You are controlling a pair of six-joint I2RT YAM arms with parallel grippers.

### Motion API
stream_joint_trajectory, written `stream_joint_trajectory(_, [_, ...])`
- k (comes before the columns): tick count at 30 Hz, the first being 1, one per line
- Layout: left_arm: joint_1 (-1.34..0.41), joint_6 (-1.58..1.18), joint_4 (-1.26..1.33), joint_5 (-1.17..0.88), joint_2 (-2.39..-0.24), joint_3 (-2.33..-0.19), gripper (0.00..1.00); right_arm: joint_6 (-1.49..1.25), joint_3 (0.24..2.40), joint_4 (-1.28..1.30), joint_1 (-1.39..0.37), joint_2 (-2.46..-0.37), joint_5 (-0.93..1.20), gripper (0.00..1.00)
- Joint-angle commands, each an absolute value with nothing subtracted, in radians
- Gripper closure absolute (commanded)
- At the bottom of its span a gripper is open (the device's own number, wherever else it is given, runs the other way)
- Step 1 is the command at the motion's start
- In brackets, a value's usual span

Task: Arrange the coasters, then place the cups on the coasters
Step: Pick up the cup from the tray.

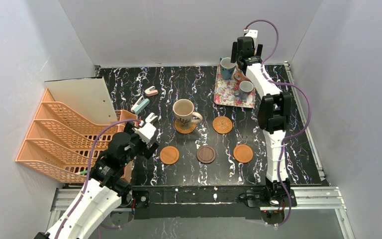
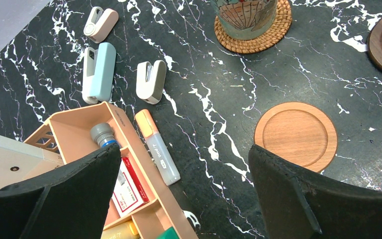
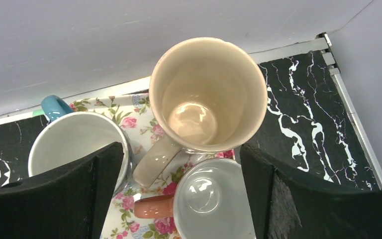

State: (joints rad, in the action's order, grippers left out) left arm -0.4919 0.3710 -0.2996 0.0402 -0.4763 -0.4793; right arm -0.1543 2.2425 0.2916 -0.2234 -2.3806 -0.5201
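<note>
Worktop (image 1: 189, 84) as I see it from overhead: left jaws at lower left stand wide apart, holding nothing. Mid-frame, a beige mug (image 1: 183, 112) sits on a woven coaster (image 1: 185, 128), with a bare woven coaster (image 1: 222, 124) beside it. Below them lie an orange-brown coaster (image 1: 169, 155), a dark coaster (image 1: 206, 154) and a second orange-brown coaster (image 1: 243, 153). Upper right, right jaws gape empty over the floral tray (image 1: 226, 97), above a second beige mug (image 3: 208, 94), a blue-handled cup (image 3: 74, 144) and a reddish-handled cup (image 3: 211, 199).
</note>
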Motion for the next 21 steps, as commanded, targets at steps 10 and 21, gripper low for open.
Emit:
stream_joint_trajectory(10, [-0.485,0.377,-0.311,0.034,-0.472,-0.470,0.02,-0.114,2.331,0.290,-0.224,-2.419,-0.584,0.08])
stream_joint_trajectory(21, [-0.485,0.376,-0.310,0.033,-0.473,-0.471,0.02,-0.103,2.326,0.297,-0.223,-2.426,-0.575,0.11])
